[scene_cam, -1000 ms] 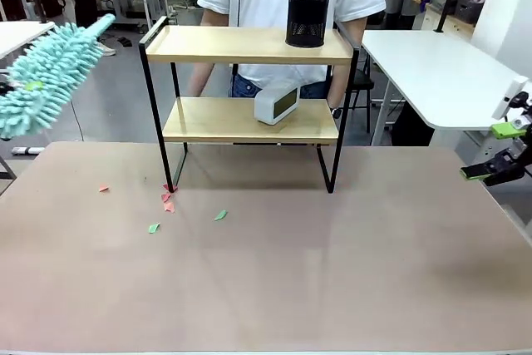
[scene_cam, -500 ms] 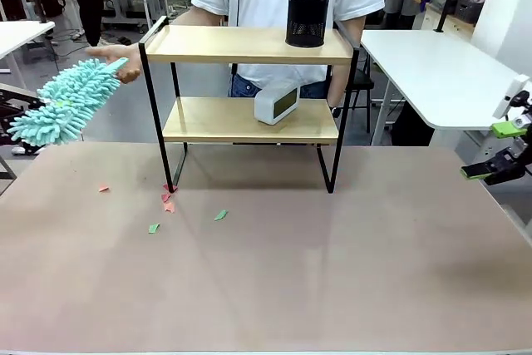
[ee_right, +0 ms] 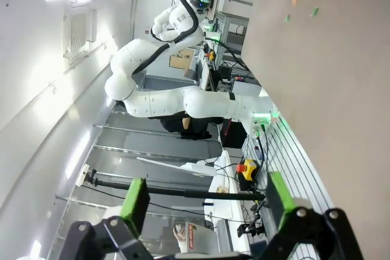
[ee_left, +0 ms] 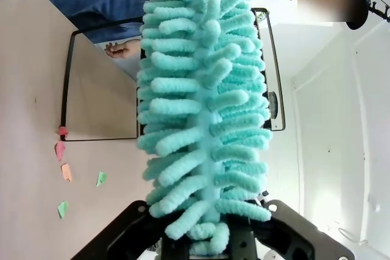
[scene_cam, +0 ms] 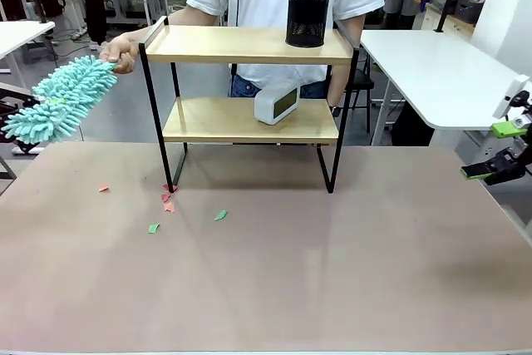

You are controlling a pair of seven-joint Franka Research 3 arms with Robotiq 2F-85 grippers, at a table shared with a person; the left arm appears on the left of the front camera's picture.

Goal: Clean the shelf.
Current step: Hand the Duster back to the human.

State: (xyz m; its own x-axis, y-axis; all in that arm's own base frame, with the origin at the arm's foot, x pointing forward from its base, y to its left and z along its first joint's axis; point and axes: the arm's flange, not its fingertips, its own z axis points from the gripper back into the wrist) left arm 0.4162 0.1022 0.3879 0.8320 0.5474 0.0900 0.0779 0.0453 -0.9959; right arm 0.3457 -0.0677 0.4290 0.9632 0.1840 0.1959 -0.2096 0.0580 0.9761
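The shelf (scene_cam: pixel 241 44) stands at the table's far middle, with a black mesh cup (scene_cam: pixel 307 16) on its top board and a white clock (scene_cam: pixel 276 104) on the lower board. My left gripper (ee_left: pixel 207 242) is shut on the base of a fluffy teal duster (scene_cam: pixel 60 107), held left of the shelf and tilted up toward it. A person's hand (scene_cam: pixel 121 51) grips the duster's far tip beside the shelf's top left corner. In the left wrist view the duster (ee_left: pixel 204 89) hides much of the shelf (ee_left: pixel 100 98). My right gripper (scene_cam: pixel 492 151) hangs open at the table's right edge, holding nothing.
Small red and green paper scraps (scene_cam: pixel 166 201) lie on the table (scene_cam: pixel 332 272) near the shelf's front left leg. The person stands right behind the shelf. White tables stand at the back right (scene_cam: pixel 440 72) and far left.
The duster has swung down from its raised pose at the far left. The person's hand has come in and taken its tip. The right arm has not moved.
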